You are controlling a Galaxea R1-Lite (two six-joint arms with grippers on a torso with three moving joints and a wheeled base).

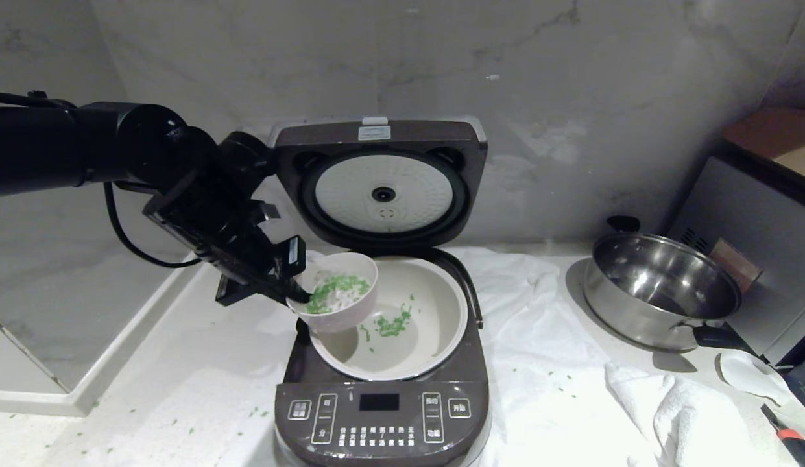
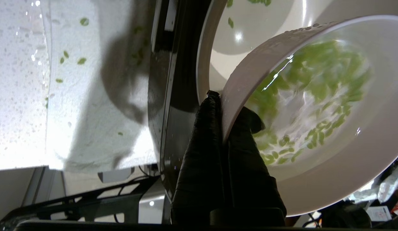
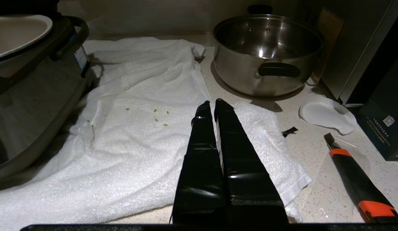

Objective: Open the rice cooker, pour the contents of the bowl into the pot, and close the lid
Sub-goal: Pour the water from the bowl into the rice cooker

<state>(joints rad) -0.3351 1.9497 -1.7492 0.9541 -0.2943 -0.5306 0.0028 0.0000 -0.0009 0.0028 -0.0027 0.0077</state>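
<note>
Over the smooth cream pot (image 1: 434,305), left gripper (image 1: 297,293) jaws clamped on glossy round bowl (image 1: 350,305), right gripper (image 3: 215,107) jaws closed.

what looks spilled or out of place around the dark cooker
Chopped bright-green bits lie scattered on the pale counter left of the dark brown-grey rice cooker, and a few on the white towel to its right.

The dark brown-grey rice cooker (image 1: 381,408) is cut off along the head view's lower edge; its white button labels are too small to read.
</note>
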